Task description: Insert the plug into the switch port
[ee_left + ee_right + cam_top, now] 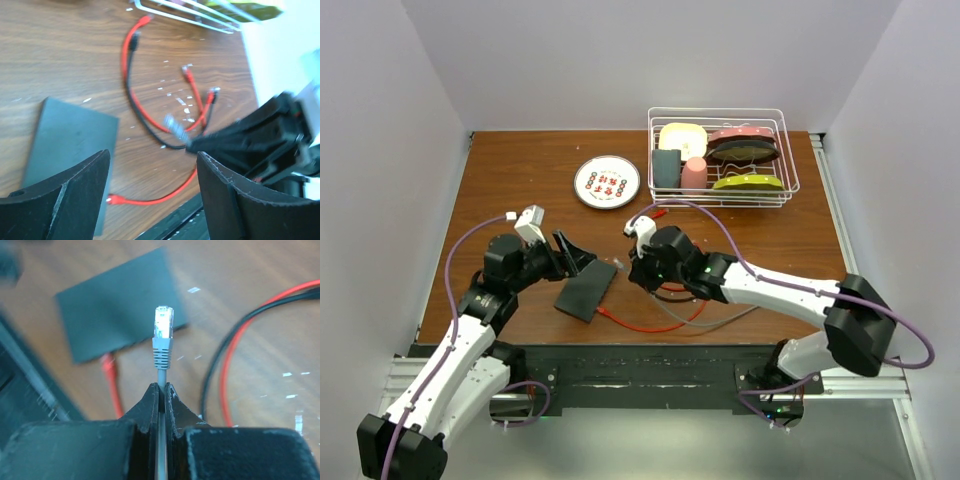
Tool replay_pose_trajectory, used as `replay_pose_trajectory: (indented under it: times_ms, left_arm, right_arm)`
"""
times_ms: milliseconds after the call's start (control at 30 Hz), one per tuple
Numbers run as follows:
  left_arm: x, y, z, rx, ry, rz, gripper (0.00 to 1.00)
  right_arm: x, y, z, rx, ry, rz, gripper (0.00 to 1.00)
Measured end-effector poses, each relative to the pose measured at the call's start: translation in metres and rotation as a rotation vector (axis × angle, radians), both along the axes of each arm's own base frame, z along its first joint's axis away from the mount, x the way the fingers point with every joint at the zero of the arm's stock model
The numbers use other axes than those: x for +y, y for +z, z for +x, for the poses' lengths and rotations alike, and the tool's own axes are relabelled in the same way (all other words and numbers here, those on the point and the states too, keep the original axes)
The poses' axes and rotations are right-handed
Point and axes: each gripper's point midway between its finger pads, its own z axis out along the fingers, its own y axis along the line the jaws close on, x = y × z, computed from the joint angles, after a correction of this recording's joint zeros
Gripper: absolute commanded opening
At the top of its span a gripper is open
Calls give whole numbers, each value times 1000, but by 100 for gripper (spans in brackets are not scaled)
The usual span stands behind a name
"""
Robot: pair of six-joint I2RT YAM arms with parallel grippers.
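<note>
The wooden bench [520, 180] carries the switch [586, 291], a flat dark-grey box. The left arm's fingers [70, 200] stand spread just beside the switch, grasping nothing. On the switch's other side, the right arm's fingers [174, 407] are clenched on a grey cable [161, 376] just behind its clear plug [163, 322], which points toward the switch, apart from it. Step in hand: bringing the plug to the left arm's fingers, to hand it over. The next move likely calls for closing the left fingers on the plug, then letting go with the right.
</note>
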Motion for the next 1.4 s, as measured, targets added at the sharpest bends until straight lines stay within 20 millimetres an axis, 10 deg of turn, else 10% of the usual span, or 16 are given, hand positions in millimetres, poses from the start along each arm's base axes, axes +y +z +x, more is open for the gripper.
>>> replay_pose_trajectory:
  times_ms: [433, 1400]
  left_arm:
    - [-29, 31, -7, -100, -157, -149, 70]
    - [-63, 53, -34, -181, -333, -228, 37]
  right_arm:
    - [24, 61, -58, 30, 284, 313, 0]
    - [17, 80, -56, -1, 244, 358, 0]
